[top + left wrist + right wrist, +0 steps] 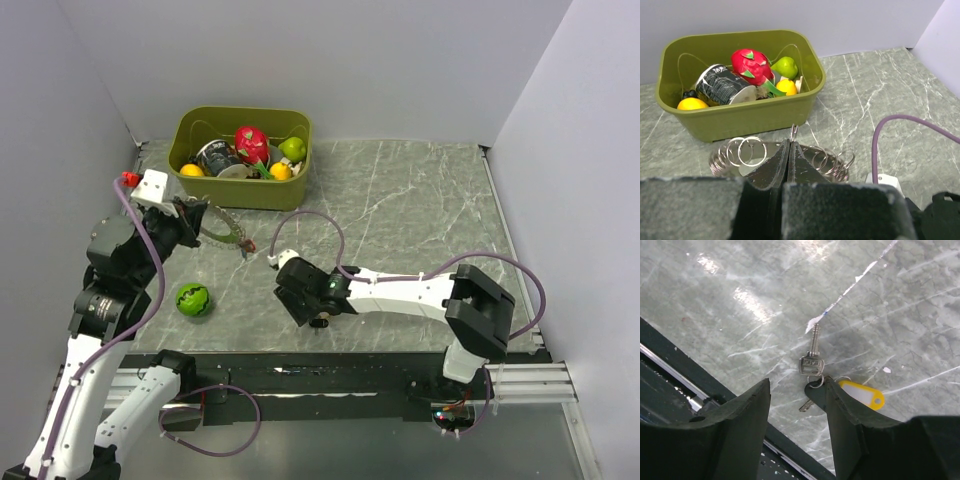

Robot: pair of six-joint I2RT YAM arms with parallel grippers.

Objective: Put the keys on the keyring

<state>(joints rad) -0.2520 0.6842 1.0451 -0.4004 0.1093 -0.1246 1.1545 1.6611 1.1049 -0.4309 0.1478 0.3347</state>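
Hovering with right fingers [735,425] apart over the keys [811,362], flat on the surface [740,315] near its front edge beside a yellow tag [863,394]. Light, stiff, slippery-looking; probably best pinched across the heads. Clamping the thin, springy keyring [720,161] in left fingers [772,169], aloft near the green bin [750,119].

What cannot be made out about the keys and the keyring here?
1. Right wrist view: a second small silver key is mostly hidden under a black key fob.
2. Left wrist view: the shut left fingers cover the near part of the thin grey metal keyring.
3. Top view: the keys cannot be told; too small, or under the white right arm.
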